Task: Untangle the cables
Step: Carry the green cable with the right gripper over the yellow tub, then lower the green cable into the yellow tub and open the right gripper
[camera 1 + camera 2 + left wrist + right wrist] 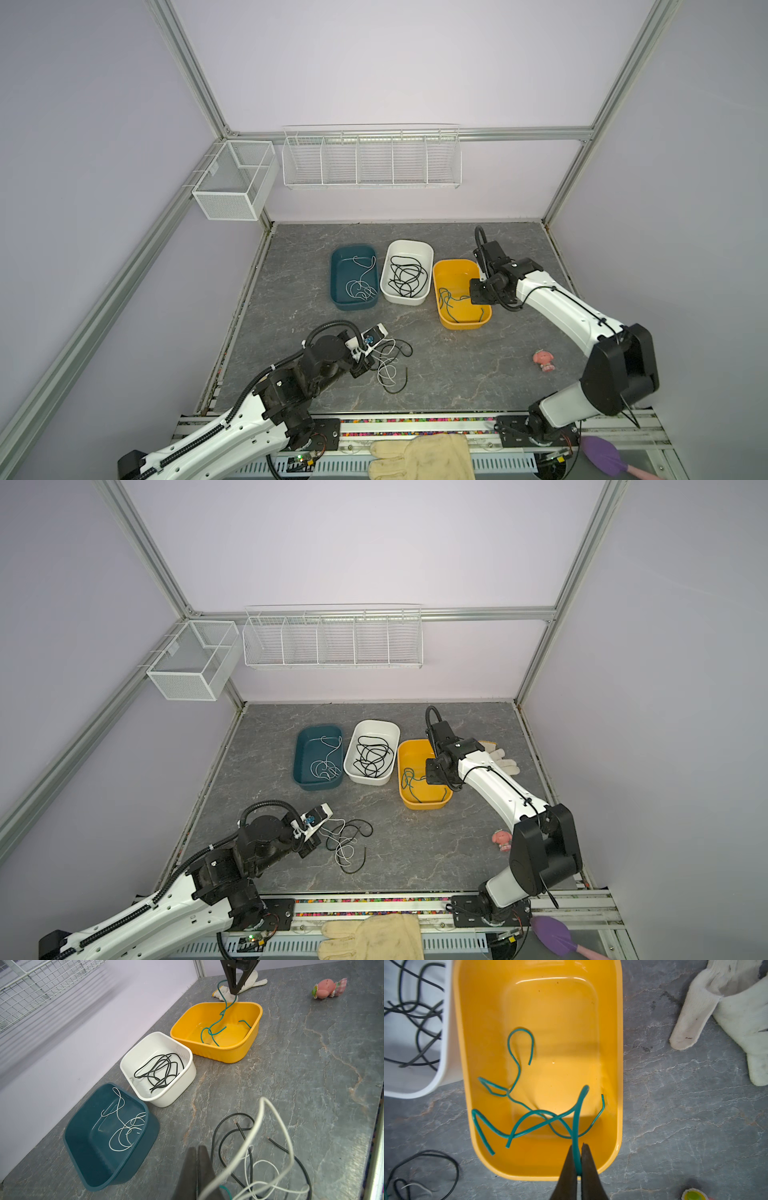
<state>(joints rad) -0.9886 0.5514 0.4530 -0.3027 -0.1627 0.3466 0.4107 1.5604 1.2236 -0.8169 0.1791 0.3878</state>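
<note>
Right hand point(577, 1146): clenched on the teal cable point(575, 1126), which runs up between the fingertips. The hand hangs over the near-right part of the yellow bin point(616, 1043); the rest of this cable lies looped on the bin floor, both ends inside the walls

Left hand point(197, 1148): fingers pressed together, low over the near-left counter point(457, 374), at the left edge of the loose tangle point(390, 365). A white cable point(262, 1103) arches up just beside the fingers; cannot tell whether it is pinched. A black cable point(232, 1114) of the same tangle lies flat, crossing the white loops

Bins: three in a far row, close side by side. Blue bin point(353, 306), left, holds white cable; white bin point(405, 300), middle, holds black cable; the yellow one is at the right

Edges and room: bare counter between the tangle and the bins, and from the tangle right to the pink toy point(544, 360). A glove point(500, 759) lies just right of the yellow bin. The tangle sits near the counter's near edge
</note>
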